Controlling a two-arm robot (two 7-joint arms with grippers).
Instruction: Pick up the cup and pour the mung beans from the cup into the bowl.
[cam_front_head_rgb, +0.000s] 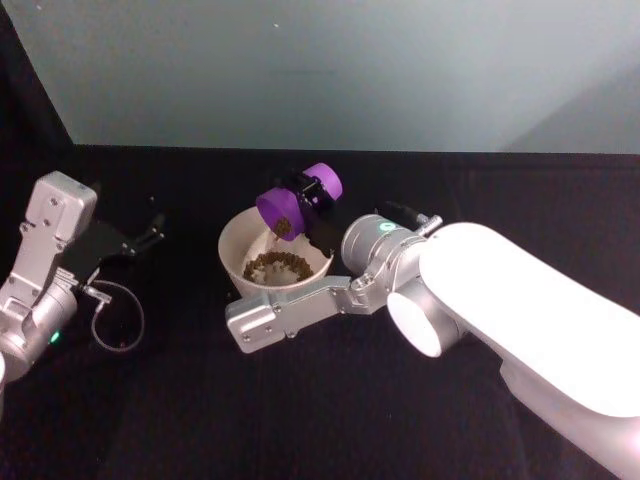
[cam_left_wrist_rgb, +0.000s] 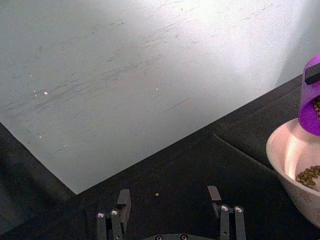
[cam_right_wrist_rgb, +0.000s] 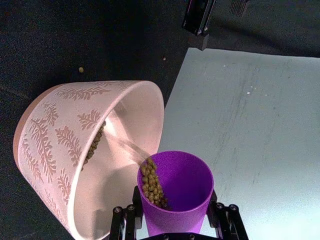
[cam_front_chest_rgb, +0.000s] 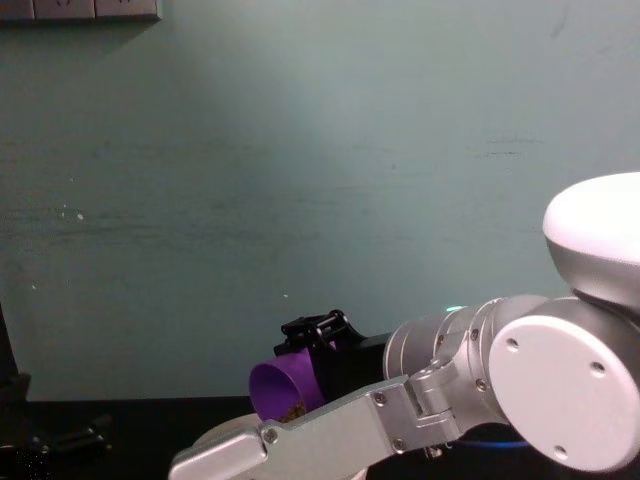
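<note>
Over the bowl (cam_front_head_rgb: 238, 272), right fingers (cam_right_wrist_rgb: 221, 216) grip the pouring cup (cam_front_head_rgb: 322, 182); left wrist view: left fingers (cam_left_wrist_rgb: 123, 200) apart.

Purple cup (cam_front_head_rgb: 298, 203) tilted over bowl (cam_front_head_rgb: 238, 246); mung beans (cam_front_head_rgb: 277, 266) in both.

Black table (cam_front_head_rgb: 300, 420) bears the bowl (cam_front_head_rgb: 236, 268) and a stray bean (cam_left_wrist_rgb: 157, 194)
</note>
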